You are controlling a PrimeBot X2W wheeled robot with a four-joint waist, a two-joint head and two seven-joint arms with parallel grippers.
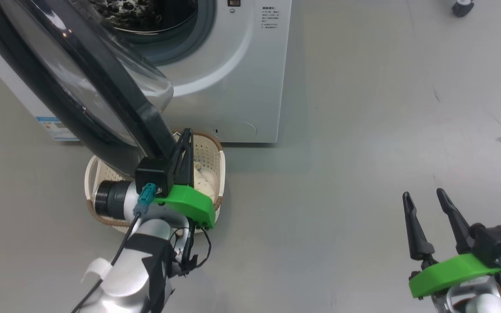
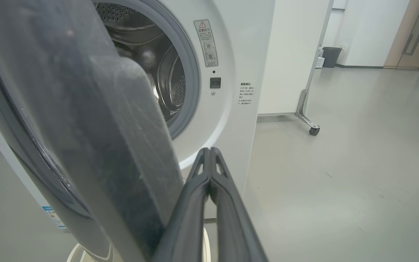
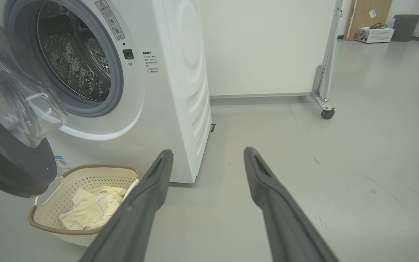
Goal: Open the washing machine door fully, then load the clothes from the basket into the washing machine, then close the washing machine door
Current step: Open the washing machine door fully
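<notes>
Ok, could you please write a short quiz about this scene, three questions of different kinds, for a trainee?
1. Where do the clothes lie now?
2. True or false: the washing machine door is closed.
3. Of the left gripper and the right gripper, which is shut? A left; B right; C both.
Key: 1 in the basket, before the washing machine; 2 false, it stands open; 3 A.
</notes>
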